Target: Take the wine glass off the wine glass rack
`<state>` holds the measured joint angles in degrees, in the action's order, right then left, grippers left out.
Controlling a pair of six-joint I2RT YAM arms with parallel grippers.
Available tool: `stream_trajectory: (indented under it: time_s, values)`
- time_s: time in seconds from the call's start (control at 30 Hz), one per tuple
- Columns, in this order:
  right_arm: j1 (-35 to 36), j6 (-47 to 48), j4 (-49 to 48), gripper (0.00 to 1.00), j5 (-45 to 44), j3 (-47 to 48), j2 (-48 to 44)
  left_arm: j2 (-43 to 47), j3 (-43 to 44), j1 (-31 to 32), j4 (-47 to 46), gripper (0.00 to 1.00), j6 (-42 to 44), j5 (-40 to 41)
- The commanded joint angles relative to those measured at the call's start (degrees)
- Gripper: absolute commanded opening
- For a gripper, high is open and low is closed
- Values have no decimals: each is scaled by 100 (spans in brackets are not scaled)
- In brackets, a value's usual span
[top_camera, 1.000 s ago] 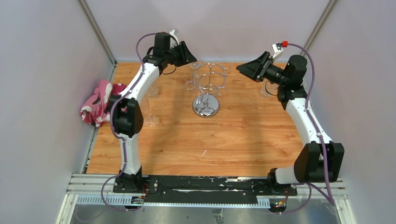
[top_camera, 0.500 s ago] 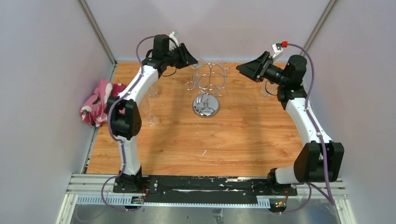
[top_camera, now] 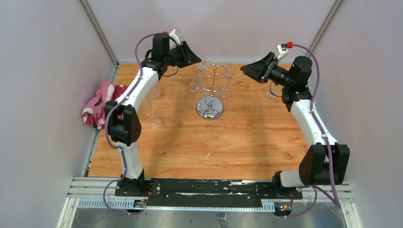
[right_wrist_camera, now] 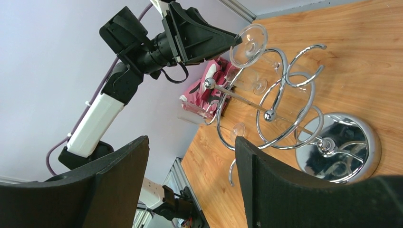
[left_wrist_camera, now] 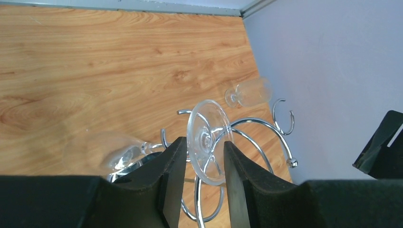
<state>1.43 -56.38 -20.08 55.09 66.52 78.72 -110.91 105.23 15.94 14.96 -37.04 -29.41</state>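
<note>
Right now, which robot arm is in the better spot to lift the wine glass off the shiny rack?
The left arm. Its jaws clasp the round foot of the clear wine glass at the shiny chrome wire rack. The right arm has open jaws that hang apart from it, empty.

My left finger pads (left_wrist_camera: pixel 172 185): matt black foam; wine glass (left_wrist_camera: pixel 207 140): clear, glossy; wine glass rack (right_wrist_camera: pixel 359 142): mirror-polished chrome; table (left_wrist_camera: pixel 95 57): satin woodgrain.

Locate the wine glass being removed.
Left wrist view: the wine glass, foot between the fingers of the left end effector, at the top of the wine glass rack.
</note>
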Motion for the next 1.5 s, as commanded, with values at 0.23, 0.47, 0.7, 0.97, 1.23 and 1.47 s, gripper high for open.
stream_trajectory:
  time_s: [0.23, 0.47, 0.7, 0.97, 1.23, 1.47]
  values:
    - [-283, -173, -248, 71, 194, -121, 47, 42, -313, 40, -549, 37, -256, -518]
    - [-293, -329, -469, 71, 201, -186, 108, 92, -424, 48, -590, 31, -270, -482]
    - [-293, -415, -644, 71, 225, -220, 87, 49, -443, 58, -648, 37, -410, -322]
    - [-293, -488, -740, 71, 228, -248, 90, 35, -503, 58, -914, 38, -614, -254]
    - [-300, -564, -858, 71, 253, -286, 104, -103, -442, 57, -1044, 37, -746, -202]
    - [-318, -584, -884, 70, 261, -306, 125, -303, -392, 58, -1144, 37, -829, -232]
